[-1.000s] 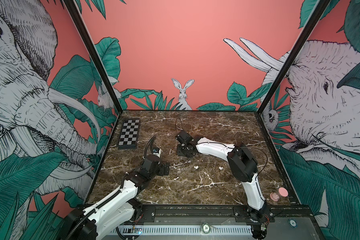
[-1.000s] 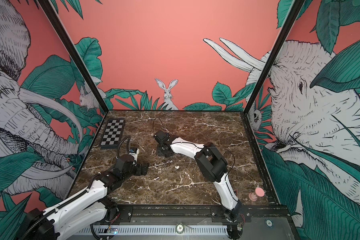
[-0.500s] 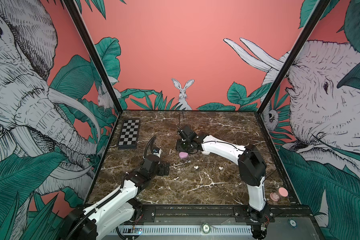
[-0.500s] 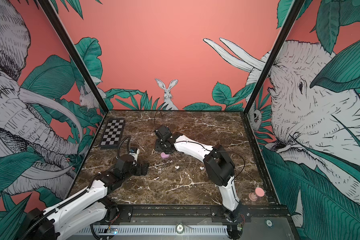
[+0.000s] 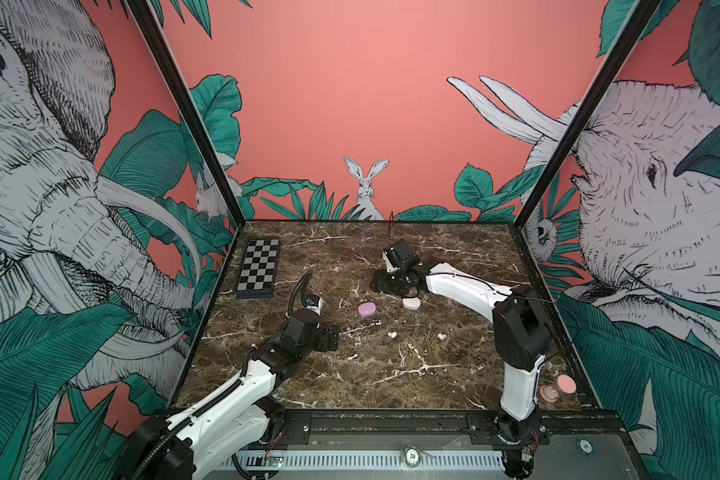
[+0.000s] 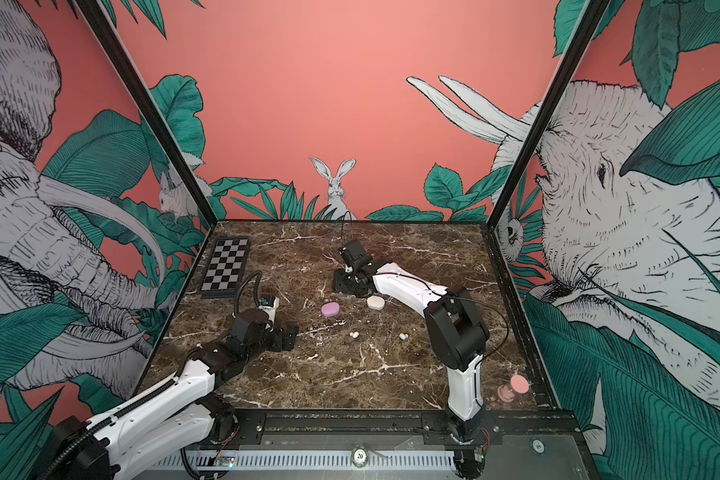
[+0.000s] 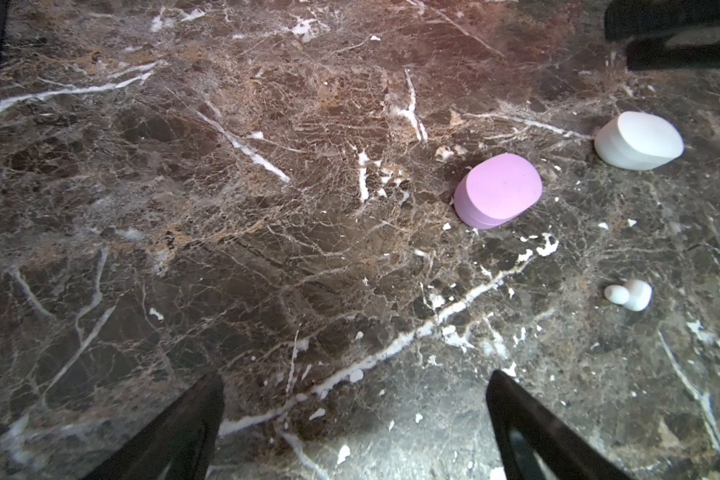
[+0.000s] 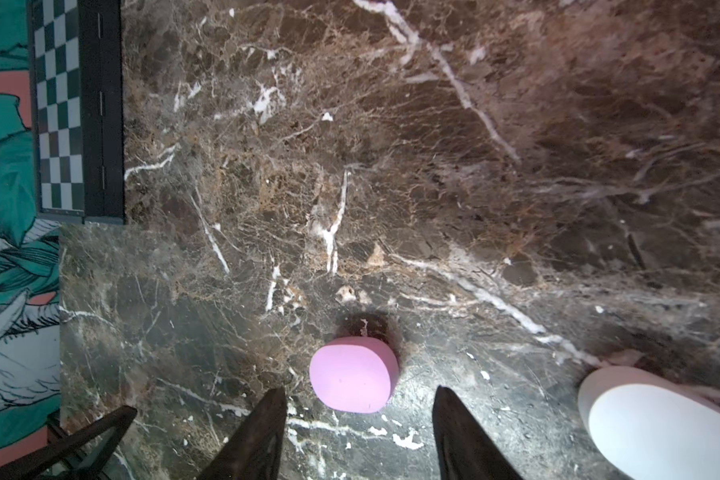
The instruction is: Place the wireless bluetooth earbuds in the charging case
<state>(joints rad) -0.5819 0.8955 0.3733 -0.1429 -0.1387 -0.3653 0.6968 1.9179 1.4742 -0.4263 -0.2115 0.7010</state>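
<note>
Marble tabletop (image 5: 391, 382), lilac case (image 5: 367, 309) and white case (image 5: 411, 303) closed, white earbuds (image 5: 392, 334) outside; both arms' jaws apart.

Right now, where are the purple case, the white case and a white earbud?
purple case (image 7: 499, 187): left wrist view, flat top.
white case (image 7: 645, 135): left wrist view, flat top.
white earbud (image 7: 637, 294): left wrist view, rounded body.
</note>
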